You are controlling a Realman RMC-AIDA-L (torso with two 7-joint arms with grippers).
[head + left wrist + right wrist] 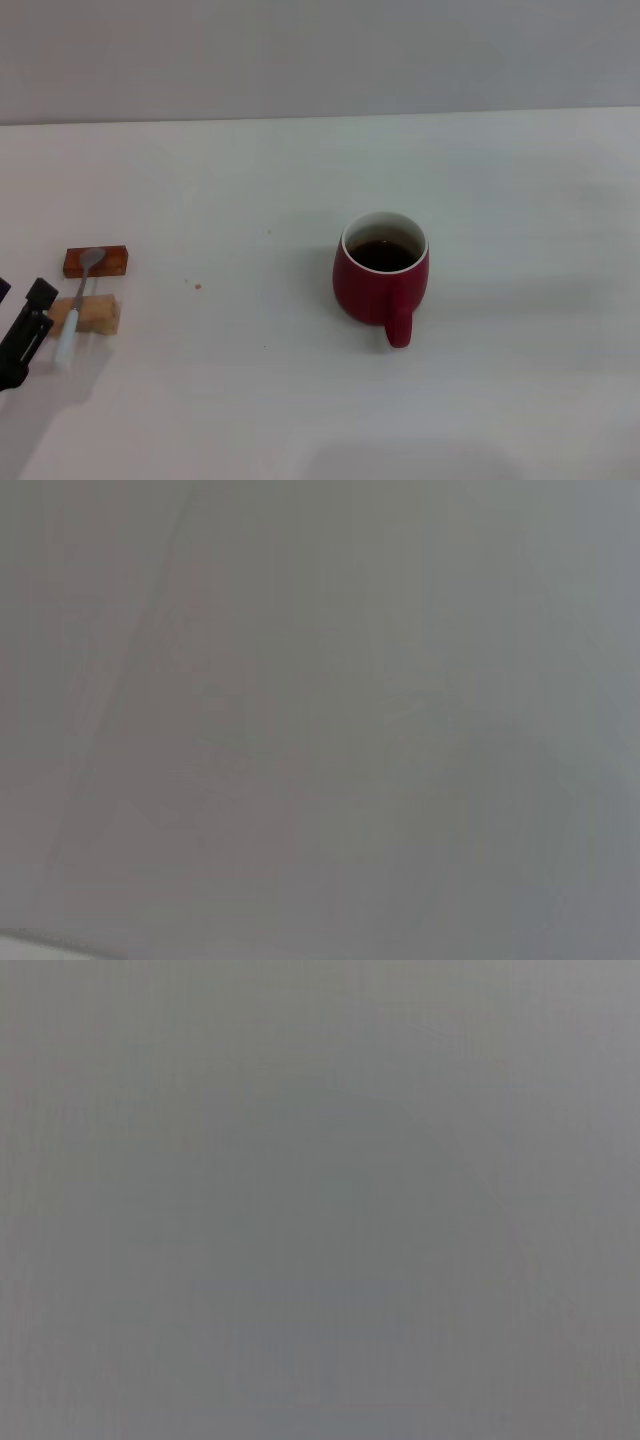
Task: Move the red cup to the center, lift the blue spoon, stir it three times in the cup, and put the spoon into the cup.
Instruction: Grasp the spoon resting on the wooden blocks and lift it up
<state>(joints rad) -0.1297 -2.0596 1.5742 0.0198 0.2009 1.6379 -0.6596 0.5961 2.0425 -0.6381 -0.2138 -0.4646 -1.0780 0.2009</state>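
Here, rounded dark red ceramic cup (pixel 381 277) stands mid-frame on the white table (pixel 500 180)
Lower left, left gripper (pixel 22 330) beside slim blue-handled metal spoon (pixel 78 300); gripper opening unclear

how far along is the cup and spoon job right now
The red cup already stands near the table's middle, holding dark liquid. In hand: the left gripper is beside the blue spoon, which lies across two wooden blocks, not lifted. Left: lifting, stirring, placing. The right gripper is out of view.

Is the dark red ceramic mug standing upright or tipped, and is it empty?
Upright and not empty. The dark red ceramic mug rests on its base on the white table, its white rim level, with dark liquid inside.
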